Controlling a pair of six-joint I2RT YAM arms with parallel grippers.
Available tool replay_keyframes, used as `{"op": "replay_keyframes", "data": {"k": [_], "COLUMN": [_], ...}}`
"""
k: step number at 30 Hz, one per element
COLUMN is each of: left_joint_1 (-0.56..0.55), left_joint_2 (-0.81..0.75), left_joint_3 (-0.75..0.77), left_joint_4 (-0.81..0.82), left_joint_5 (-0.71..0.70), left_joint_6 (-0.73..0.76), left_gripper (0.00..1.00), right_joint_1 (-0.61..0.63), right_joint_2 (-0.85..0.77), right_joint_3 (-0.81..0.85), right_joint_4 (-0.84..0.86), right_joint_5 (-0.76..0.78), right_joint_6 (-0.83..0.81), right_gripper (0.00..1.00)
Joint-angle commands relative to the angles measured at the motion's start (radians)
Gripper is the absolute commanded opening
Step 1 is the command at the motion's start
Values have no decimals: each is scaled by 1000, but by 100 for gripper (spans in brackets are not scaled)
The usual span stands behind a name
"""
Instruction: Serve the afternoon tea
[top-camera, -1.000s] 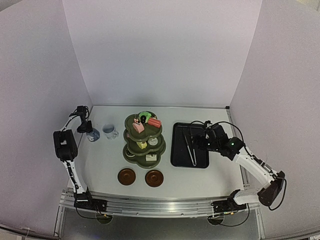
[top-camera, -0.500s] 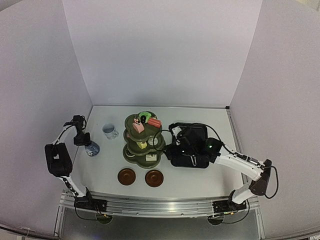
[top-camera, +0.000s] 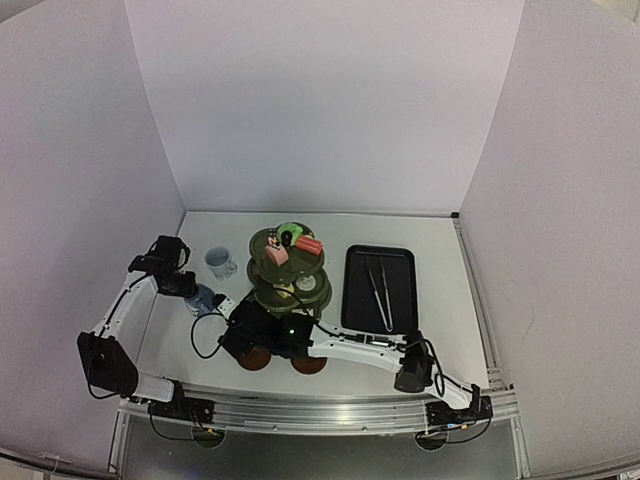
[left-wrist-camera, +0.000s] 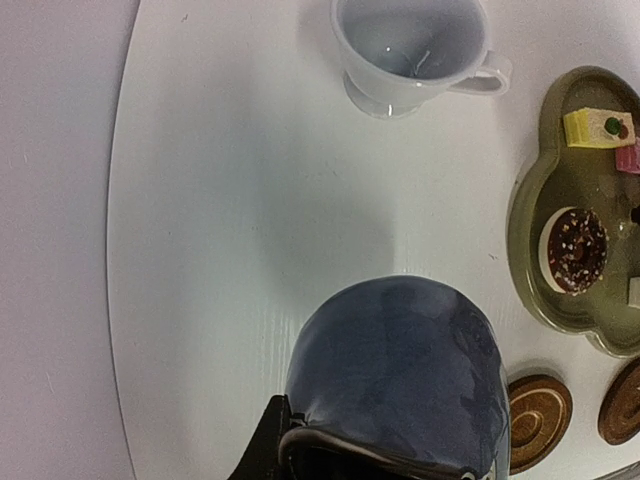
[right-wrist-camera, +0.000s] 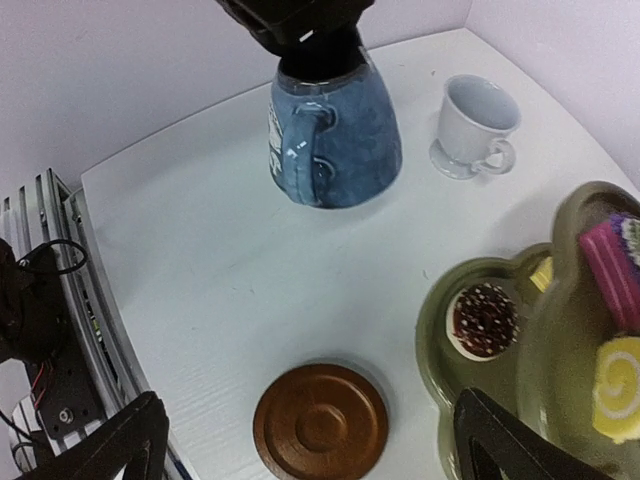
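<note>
Right gripper (right-wrist-camera: 315, 440) swung from tray (top-camera: 400, 270) to above coaster (right-wrist-camera: 320, 425), jaws wide.

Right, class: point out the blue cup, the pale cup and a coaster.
blue cup (right-wrist-camera: 355, 140), right wrist view, side wall
pale cup (right-wrist-camera: 466, 135), right wrist view, outer wall
coaster (right-wrist-camera: 320, 425), right wrist view, centre

Right claw (top-camera: 243, 338) has swung from over the black tray (top-camera: 360, 290) at right to above the left coaster (right-wrist-camera: 320, 425), near side of the stand (top-camera: 290, 285). Left claw (top-camera: 188, 287) has carried the dark blue cup (top-camera: 204, 298) nearer and rightward.
</note>
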Motion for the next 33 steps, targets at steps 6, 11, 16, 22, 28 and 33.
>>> {"op": "replay_keyframes", "data": {"k": [6, 11, 16, 22, 28, 33], "left_joint_1": [-90, -154, -201, -220, -286, -294], "left_joint_2": [-121, -137, -150, -153, -175, -172], "left_joint_3": [-29, -37, -37, -43, -59, -60], "left_joint_4": [-94, -101, -92, -78, -72, -69], "left_joint_5": [41, 33, 1, -4, -15, -23], "left_joint_6": [-95, -133, -146, -148, -138, -135], "left_gripper": [0, 0, 0, 0, 0, 0], "right_joint_1": [5, 5, 5, 6, 5, 5], "right_joint_2": [176, 212, 239, 253, 262, 264], "right_joint_3": [146, 135, 143, 163, 169, 159], "right_joint_4": [250, 369, 386, 389, 393, 396], "right_joint_5": [46, 92, 108, 145, 167, 163], "right_joint_6": [-40, -96, -104, -155, -195, -212], "right_gripper": [95, 89, 81, 72, 64, 52]}}
